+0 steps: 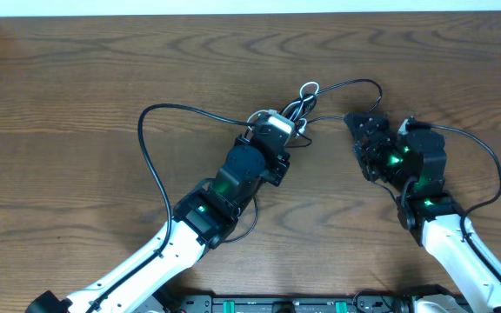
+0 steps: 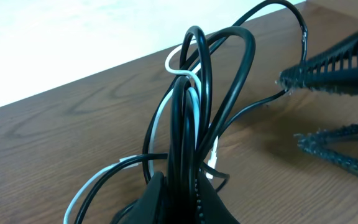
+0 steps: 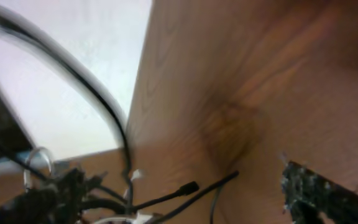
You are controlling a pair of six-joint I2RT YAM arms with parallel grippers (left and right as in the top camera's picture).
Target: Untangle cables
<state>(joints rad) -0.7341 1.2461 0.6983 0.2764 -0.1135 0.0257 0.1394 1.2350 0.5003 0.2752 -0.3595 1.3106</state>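
The cables form a knot of thin black cords with one white cord at mid table. My left gripper is shut on this bundle. In the left wrist view the cables rise in tall loops out of the left gripper. One black cord arcs right and comes down beside my right gripper, which stands open just right of the knot and holds nothing. In the right wrist view a black plug end hangs in the air between the spread fingers.
The left arm's own long black wire curves out to the left above the wooden table. The right arm's own thicker wire curves out to the right. The table's far edge meets a white surface.
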